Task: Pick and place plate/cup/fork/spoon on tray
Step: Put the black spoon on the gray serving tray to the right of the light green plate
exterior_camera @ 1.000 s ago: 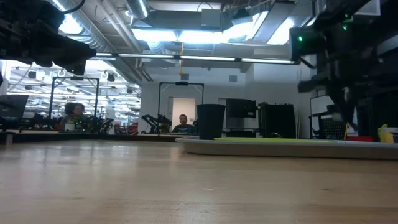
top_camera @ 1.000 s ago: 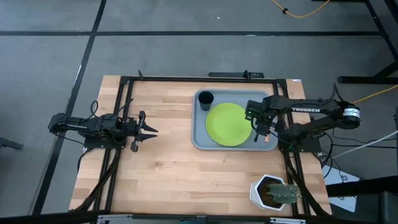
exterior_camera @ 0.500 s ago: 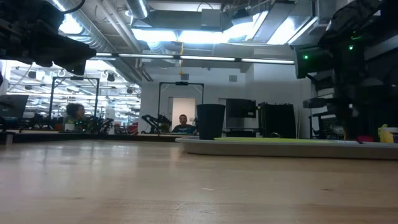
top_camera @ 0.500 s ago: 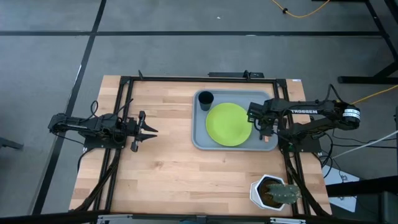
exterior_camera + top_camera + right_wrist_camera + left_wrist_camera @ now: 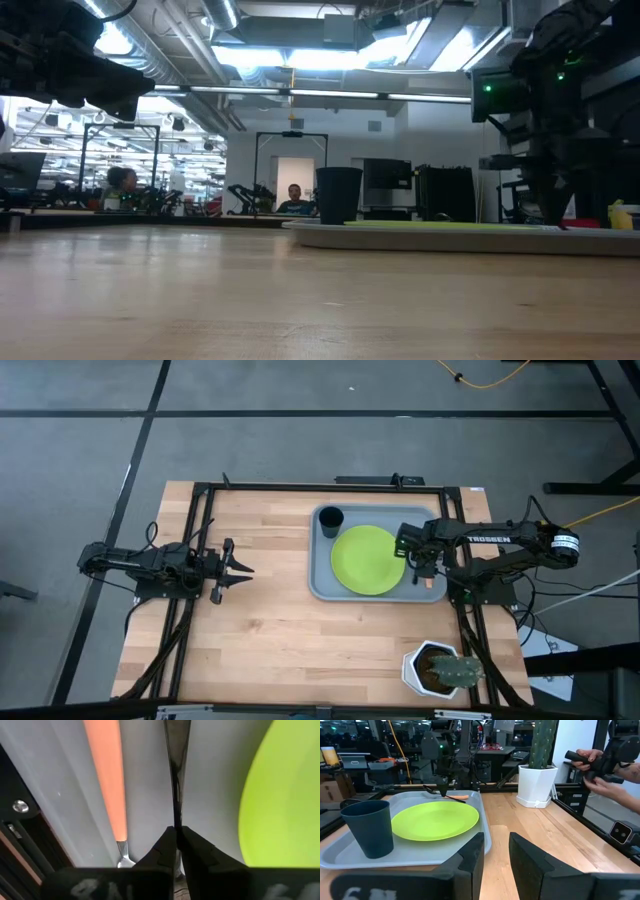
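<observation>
Overhead, the right claw [image 5: 419, 565] hangs over the tray [image 5: 322, 586] beside the plate [image 5: 367, 560]; the left claw [image 5: 240, 571] waits open above the desk [image 5: 260, 640]. Close up, its fingers pinch the spoon [image 5: 177, 750], probably mid-handle: thin, stiff, slippery. The fork [image 5: 106, 780] lies alongside.

On the tray [image 5: 322, 586] sit the plate [image 5: 366, 560], the cup [image 5: 331, 517] at its far-left corner, and the fork [image 5: 106, 775] beside the spoon [image 5: 177, 765] between my right gripper's [image 5: 418, 568] fingers.

Lime plate [image 5: 367, 560], dark cup [image 5: 331, 517], orange-handled fork [image 5: 107, 785] and, seemingly, thin spoon [image 5: 176, 765] on grey tray [image 5: 322, 582].
</observation>
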Available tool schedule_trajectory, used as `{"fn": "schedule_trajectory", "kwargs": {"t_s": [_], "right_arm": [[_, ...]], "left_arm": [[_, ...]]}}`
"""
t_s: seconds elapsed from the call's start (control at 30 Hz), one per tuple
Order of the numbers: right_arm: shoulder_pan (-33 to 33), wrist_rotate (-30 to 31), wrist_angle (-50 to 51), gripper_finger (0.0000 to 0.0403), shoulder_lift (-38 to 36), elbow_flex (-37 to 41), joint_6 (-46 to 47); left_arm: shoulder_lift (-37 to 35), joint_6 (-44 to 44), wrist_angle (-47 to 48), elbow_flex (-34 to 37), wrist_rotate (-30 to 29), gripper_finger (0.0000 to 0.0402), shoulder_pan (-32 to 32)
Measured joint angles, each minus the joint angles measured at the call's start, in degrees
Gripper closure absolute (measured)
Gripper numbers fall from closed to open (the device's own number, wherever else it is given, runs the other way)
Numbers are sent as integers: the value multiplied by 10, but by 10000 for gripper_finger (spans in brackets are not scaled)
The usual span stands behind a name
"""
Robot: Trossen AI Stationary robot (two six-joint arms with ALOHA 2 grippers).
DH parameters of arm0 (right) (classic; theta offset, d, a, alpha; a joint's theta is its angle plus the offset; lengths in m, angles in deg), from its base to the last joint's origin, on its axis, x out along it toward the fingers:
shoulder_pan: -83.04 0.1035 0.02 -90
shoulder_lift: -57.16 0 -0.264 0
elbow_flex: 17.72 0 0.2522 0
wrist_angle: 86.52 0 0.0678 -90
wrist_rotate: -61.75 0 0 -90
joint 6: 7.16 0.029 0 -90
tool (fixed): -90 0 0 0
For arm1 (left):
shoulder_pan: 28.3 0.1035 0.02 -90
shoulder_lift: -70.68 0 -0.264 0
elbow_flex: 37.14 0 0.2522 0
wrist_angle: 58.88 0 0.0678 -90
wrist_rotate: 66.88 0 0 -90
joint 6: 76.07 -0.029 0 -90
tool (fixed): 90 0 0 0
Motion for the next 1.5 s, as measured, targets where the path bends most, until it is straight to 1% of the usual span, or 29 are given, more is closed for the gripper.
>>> {"fn": "schedule_trajectory", "kwargs": {"t_s": [0.23,0.3,0.37,0.47,0.57,0.67,0.8,0.97,1.03,1.13,1.23,1.3,1.43,1.5], "right_arm": [[0,0,9,379,0,0,-2],[0,-6,12,378,0,0,-15],[0,-8,23,369,0,0,-37],[0,-1,20,341,0,0,-43],[0,9,12,314,0,0,-18],[0,8,12,299,0,0,-16],[0,14,12,295,0,0,3],[10,62,7,295,0,-1,68],[23,81,5,295,-1,-11,105],[45,114,12,295,-1,-34,189],[72,106,14,295,-1,-66,294],[92,103,15,295,-1,-92,390],[123,150,27,295,-1,-143,618],[134,157,27,295,-1,-170,750]], "left_arm": [[0,0,0,0,0,319,0],[0,0,0,0,0,319,0],[0,0,0,0,0,319,0],[0,0,0,0,0,319,0],[0,0,0,0,0,319,0],[0,0,0,0,0,319,0],[0,0,0,0,0,319,0],[0,0,0,0,0,319,0],[0,0,0,0,0,319,0],[0,0,0,0,0,319,0],[0,0,0,0,0,319,0],[0,0,0,0,0,319,0],[0,0,0,0,0,319,0],[0,0,0,0,0,319,0]]}}
